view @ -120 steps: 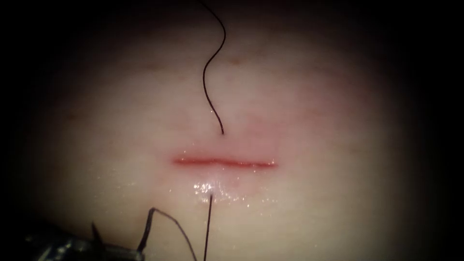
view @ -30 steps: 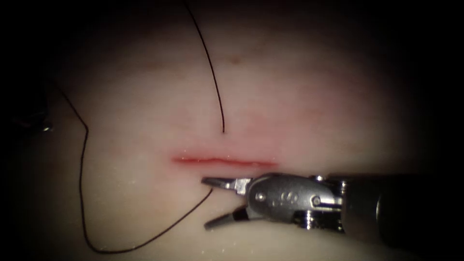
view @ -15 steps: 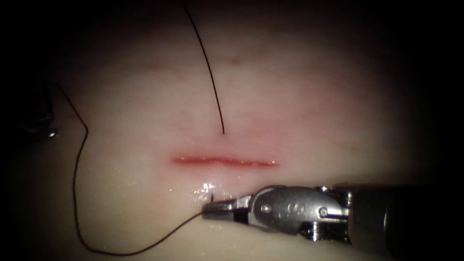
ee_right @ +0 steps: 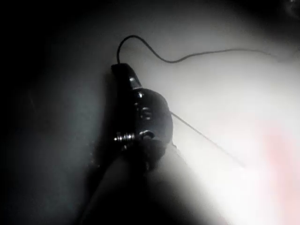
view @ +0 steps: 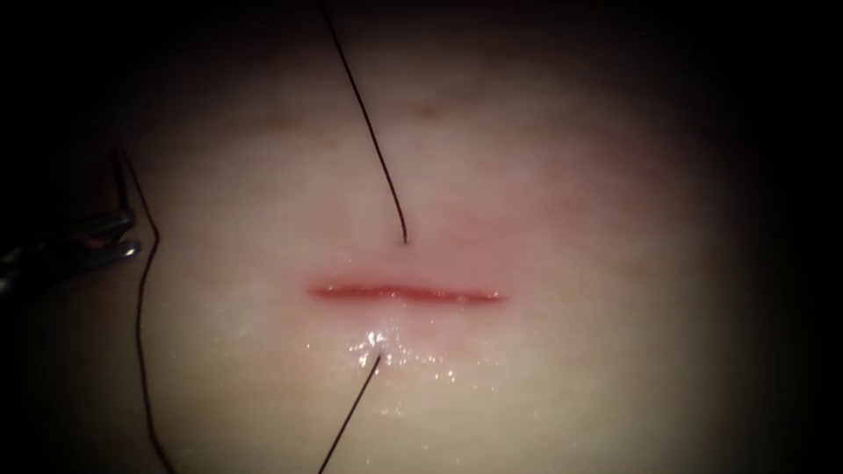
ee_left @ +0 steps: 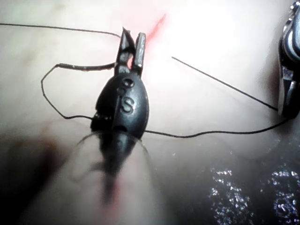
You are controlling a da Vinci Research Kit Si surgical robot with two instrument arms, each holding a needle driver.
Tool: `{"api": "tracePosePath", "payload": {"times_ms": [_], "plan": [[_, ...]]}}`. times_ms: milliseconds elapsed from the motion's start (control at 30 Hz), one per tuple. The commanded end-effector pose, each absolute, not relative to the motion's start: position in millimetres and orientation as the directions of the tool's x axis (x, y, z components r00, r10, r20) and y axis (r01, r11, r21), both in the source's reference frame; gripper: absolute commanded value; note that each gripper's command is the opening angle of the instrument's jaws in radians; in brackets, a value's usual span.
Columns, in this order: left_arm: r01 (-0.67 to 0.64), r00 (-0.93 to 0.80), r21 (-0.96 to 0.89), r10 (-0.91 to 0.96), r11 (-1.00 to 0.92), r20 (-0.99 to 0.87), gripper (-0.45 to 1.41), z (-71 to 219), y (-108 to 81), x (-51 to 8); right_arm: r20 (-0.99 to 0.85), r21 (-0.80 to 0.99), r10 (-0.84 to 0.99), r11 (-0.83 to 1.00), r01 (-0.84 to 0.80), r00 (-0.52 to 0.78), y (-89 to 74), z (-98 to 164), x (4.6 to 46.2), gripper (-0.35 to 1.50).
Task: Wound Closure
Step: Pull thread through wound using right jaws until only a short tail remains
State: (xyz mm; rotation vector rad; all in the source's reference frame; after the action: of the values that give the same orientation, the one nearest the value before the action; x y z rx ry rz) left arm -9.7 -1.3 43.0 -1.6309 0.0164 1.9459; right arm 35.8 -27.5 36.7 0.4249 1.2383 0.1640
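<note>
**Needle in the left tool, clear of the tissue; thread through both sides of the cut**

On the endoscope view I see the tissue (view: 615, 263) with the cut (view: 406, 293) lying across the middle, red fluid (view: 457, 298) along its line. The thread (view: 373, 145) goes into the tissue just above the cut and comes out just below it, in a wet, glistening patch. From there it runs straight off toward the near edge.

My left tool (view: 116, 237) sits at the far left, well apart from the cut. In the left wrist view its jaws (ee_left: 131, 47) are clamped on the needle (ee_left: 86, 67). The needle's thicker stretch sticks out sideways from them and ends where the thread (ee_left: 51, 101) joins it. I cannot tell exactly where along its curve the grip falls. On the endoscope view the needle (view: 118, 180) shows as a dark sliver rising beside the jaws. It is out of the tissue, on the left of the cut. The thread hangs from there in a long line down the left side.

The right tool (ee_right: 123, 71) shows in its own wrist view as one dark shape, its jaws looking pressed together. The thread (ee_right: 173, 61) arcs away from their tip, so I read it as gripping the thread. In the left wrist view the right tool (ee_left: 288, 70) stands at the end of two strands of thread.
</note>
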Motion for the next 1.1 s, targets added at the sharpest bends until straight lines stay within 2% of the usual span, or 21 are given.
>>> {"api": "tracePosePath", "payload": {"times_ms": [33,133,467,700,967,1033,1067,1100], "plan": [[-0.440,-0.070,-0.357,0.428,-0.824,-0.901,-0.45,44,-1.7,-10.1,-0.875,0.389,0.353,0.920,0.046,0.332,-26.9,38,36.6,1.23],[-0.438,-0.070,-0.358,0.428,-0.825,-0.901,-0.45,44,-1.7,-9.9,-0.870,0.368,0.350,0.930,-0.017,0.348,-24.8,39,35.2,1.38],[-0.437,-0.072,-0.357,0.428,-0.825,-0.901,-0.45,44,-1.7,-10.0,-0.885,0.297,0.296,0.953,-0.053,0.360,-18.3,44,28.2,1.33],[-0.437,-0.072,-0.357,0.428,-0.826,-0.901,-0.45,44,-1.7,-10.0,-0.892,0.236,0.244,0.969,-0.069,0.380,-16.3,48,27.8,1.33],[-0.437,-0.072,-0.356,0.427,-0.826,-0.902,-0.45,44,-1.8,-10.0,-0.882,0.209,0.227,0.974,-0.089,0.413,-14.9,52,28.0,1.16],[-0.437,-0.072,-0.356,0.427,-0.826,-0.902,-0.45,44,-1.8,-10.0,-0.885,0.213,0.226,0.974,-0.079,0.407,-14.8,52,27.9,0.93],[-0.437,-0.072,-0.356,0.427,-0.826,-0.902,-0.45,44,-1.8,-10.0,-0.888,0.216,0.225,0.974,-0.069,0.401,-14.8,52,27.9,0.59],[-0.437,-0.072,-0.356,0.426,-0.826,-0.902,-0.45,44,-1.8,-10.0,-0.896,0.228,0.224,0.973,-0.036,0.382,-15.0,52,27.9,-0.06]]}}
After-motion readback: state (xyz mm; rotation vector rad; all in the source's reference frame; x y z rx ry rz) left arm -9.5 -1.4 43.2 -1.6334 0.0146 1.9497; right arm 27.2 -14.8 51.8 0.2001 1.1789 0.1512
